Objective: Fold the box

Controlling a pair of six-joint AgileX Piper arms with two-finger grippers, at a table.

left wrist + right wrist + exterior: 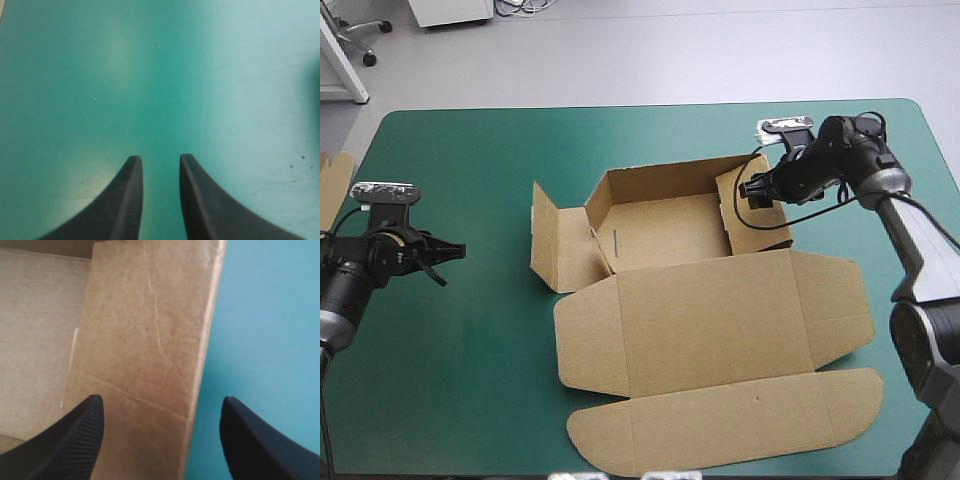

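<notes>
Two tools, one box: the right tool (752,190) straddles a wall, the left tool (445,258) stands clear.
The right tool's fingers are spread wide on either side of the raised right wall of the brown box (710,300), which sits mid-tabletop (470,400) with its lid flat toward the near edge. The left tool, fingers slightly parted, hangs over bare teal-green cover, well apart. One edge of spare board (335,185) shows at the left edge.

The box (710,300) lies mid-table (470,400), tray toward the far edge, lid toward the near; the right gripper (752,189) straddles its right wall, and the left gripper (450,264) hovers by the left edge.
</notes>
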